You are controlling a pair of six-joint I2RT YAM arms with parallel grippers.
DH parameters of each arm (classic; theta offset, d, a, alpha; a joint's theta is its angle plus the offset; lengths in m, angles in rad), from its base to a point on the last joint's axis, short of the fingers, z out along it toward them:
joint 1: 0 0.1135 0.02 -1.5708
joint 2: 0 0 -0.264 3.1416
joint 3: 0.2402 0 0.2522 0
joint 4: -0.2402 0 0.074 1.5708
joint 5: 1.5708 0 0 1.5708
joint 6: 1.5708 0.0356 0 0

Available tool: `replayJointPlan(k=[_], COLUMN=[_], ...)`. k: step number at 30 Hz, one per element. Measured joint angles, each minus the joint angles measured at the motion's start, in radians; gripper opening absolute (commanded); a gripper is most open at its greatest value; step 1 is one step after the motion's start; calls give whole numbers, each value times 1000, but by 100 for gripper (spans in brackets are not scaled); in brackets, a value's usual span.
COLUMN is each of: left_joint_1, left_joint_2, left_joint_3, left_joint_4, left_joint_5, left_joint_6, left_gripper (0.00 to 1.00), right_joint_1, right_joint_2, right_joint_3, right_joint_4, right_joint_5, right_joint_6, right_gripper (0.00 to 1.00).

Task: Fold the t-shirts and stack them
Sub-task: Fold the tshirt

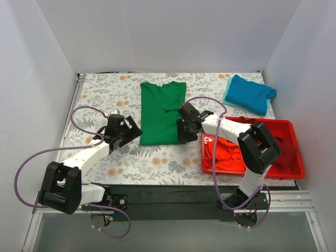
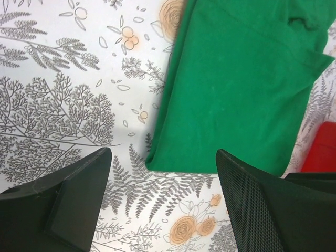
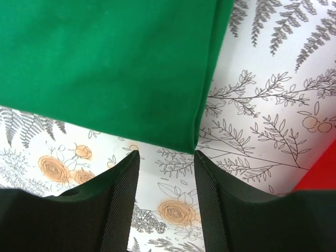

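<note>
The green shirt lies flat at the top view's centre. The left gripper, jaws wide and empty, sits just beside its lower left corner. The right gripper, jaws narrower and empty, is at its lower right corner.

Materials as seen from my 2 pincers:

1. Green t-shirt, 12 o'clock of both pincers: cotton knit, matt, smooth, with fine lint specks up close.
2. Teal t-shirt, 2 o'clock on the table: the same soft matt cloth.
3. Orange-red t-shirt and maroon t-shirt: matt cloth, creased.
4. Tray, 4 o'clock: rigid red plastic, smooth, slightly glossy.
5. Table cover: flat, matt floral print. I cannot tell whether it is cloth or paper.
6. My left pincer: black matt plastic. The pad at 3 o'clock is finely dotted, its partner plain.
7. My right pincer: black fingers with ribbed, rough inner faces.
8. Arm shells: white plastic, satin finish.
</note>
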Motion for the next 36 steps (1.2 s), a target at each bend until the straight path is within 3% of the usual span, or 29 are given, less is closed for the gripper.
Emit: replayJointPlan(k=[13, 23, 27, 36], left_joint_1=[0, 0, -5, -32], left_joint_2=[-38, -48, -11, 13], left_joint_3=[-83, -92, -92, -90], left_joint_4=[-21, -20, -22, -19], left_joint_5=[4, 5, 3, 3], left_joint_6=[11, 29, 35, 38], left_gripper=[77, 73, 67, 64], right_joint_1=[-6, -7, -8, -8], right_joint_2=[-2, -1, -1, -1], right_joint_3=[-61, -113, -119, -127], right_joint_4=[60, 99, 114, 135], right_joint_5=[22, 16, 10, 0], right_joint_6=[56, 88, 93, 98], right_gripper=[45, 19, 15, 8])
